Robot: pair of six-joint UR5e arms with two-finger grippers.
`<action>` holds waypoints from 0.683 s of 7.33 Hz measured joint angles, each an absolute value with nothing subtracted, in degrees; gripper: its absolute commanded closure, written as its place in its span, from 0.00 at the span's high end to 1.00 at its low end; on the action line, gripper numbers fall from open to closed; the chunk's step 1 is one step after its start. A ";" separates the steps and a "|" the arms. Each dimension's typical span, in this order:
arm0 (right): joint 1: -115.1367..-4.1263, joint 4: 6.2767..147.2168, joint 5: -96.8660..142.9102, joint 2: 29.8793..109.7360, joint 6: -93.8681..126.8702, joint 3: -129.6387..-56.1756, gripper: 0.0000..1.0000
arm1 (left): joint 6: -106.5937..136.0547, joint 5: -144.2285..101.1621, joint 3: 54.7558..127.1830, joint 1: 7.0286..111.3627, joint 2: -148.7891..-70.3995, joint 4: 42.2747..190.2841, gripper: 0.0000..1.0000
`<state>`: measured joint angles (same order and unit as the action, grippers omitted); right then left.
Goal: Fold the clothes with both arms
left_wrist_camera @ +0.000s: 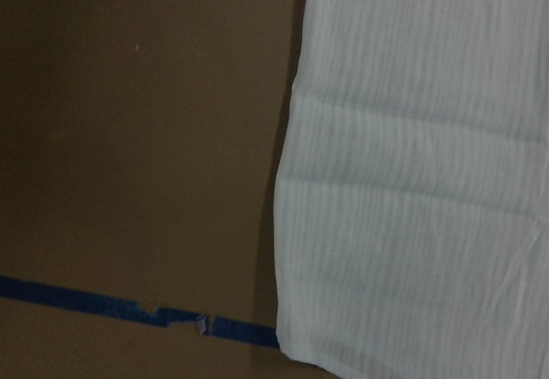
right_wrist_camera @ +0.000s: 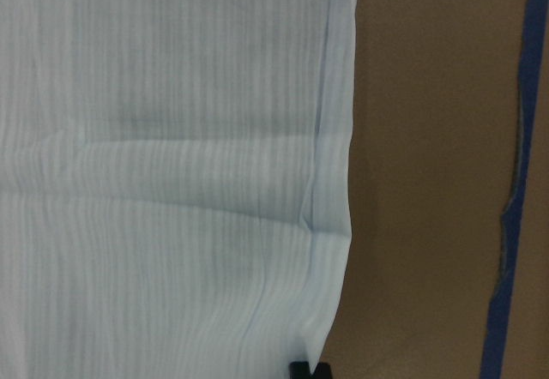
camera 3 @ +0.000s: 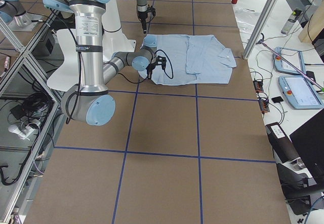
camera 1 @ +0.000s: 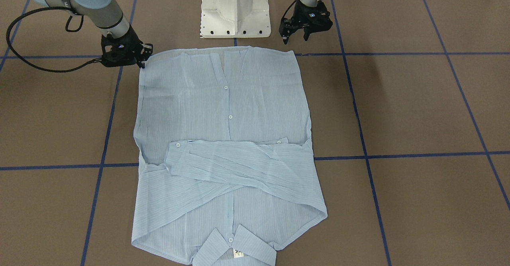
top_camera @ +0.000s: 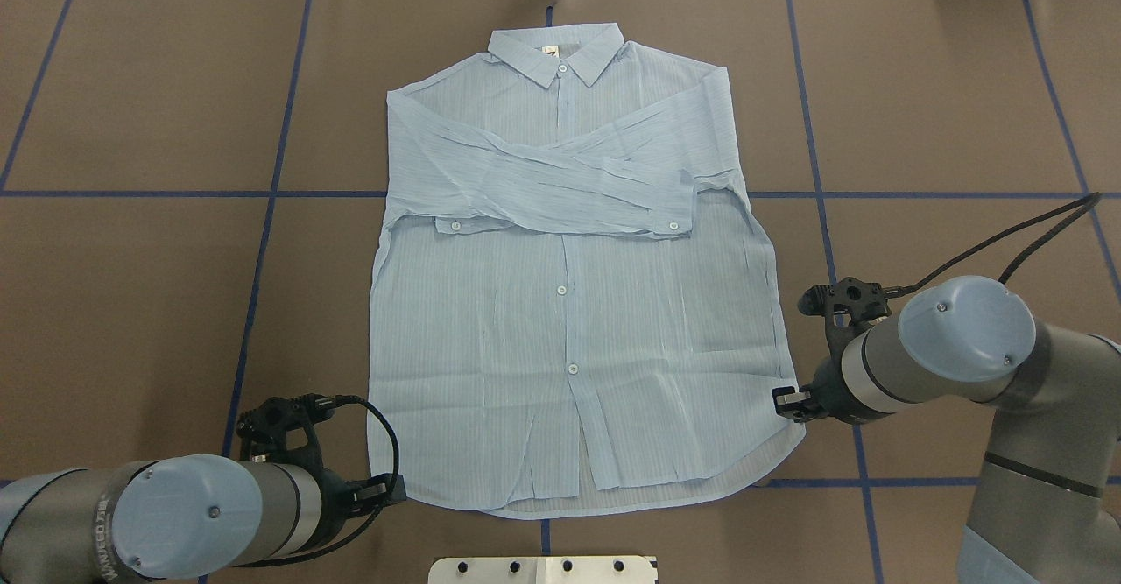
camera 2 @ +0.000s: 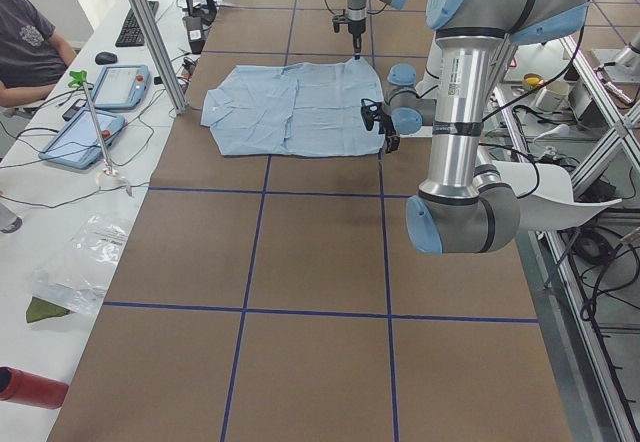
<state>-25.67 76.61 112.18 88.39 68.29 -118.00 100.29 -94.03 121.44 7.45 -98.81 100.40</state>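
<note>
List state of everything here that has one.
shirt: flat on the table, front up, buttoned, collar on the side away from the robot.
sleeves: folded crosswise over the chest.
left gripper: open, beside one hem corner, holding nothing.
right gripper: at the other hem corner; shut, probably on the cloth edge.

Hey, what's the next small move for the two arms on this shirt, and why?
Probably lower the left gripper and pinch its hem corner while the shut right gripper keeps hold of the other. The shirt lies flat, sleeves crossed over its chest; the left gripper is open beside one corner, the right gripper sits at the opposite side edge.
</note>
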 measured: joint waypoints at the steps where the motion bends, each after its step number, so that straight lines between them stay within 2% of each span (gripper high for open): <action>1: -25.79 76.63 112.22 88.42 68.27 -118.08 0.00 | 100.29 -94.06 121.14 7.32 -99.69 99.54 0.73; 2: -25.87 76.64 112.23 88.46 68.23 -118.04 0.00 | 100.24 -94.06 120.78 7.32 -100.42 99.12 0.72; 4: -25.97 76.64 112.24 88.50 68.21 -117.88 0.00 | 100.20 -93.97 119.62 7.61 -101.26 98.77 0.61; 5: -25.98 76.64 112.24 88.49 68.20 -117.83 0.00 | 100.20 -93.91 118.82 7.85 -101.54 98.68 0.59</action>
